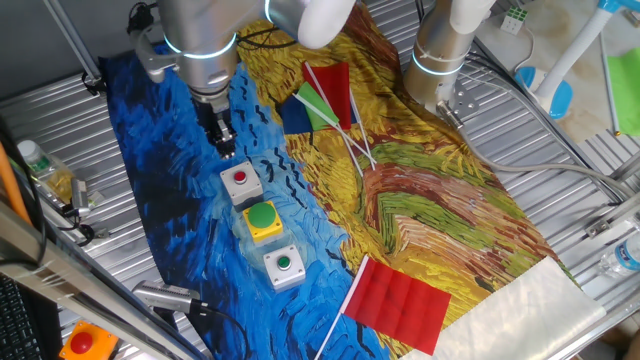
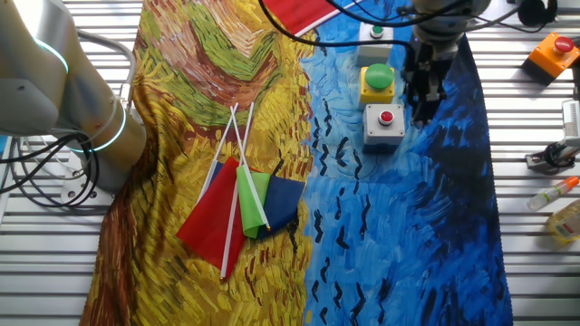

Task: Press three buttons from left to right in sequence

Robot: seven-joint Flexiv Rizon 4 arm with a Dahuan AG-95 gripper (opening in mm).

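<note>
Slatted metal bench draped with a painted blue-yellow cloth. On the blue part three button boxes sit in a close row: grey box with red button, yellow box with green button, grey box with small green button. Claw hangs well above the table, just beside the red-button box, at the row's end, not touching it; fingertip gap cannot tell from either view. Small flags, red, green, blue, lie bunched on the yellow part, well apart from the row. Larger red flag near the cloth edge. Orange box with red button off the cloth at a bench corner.
</note>
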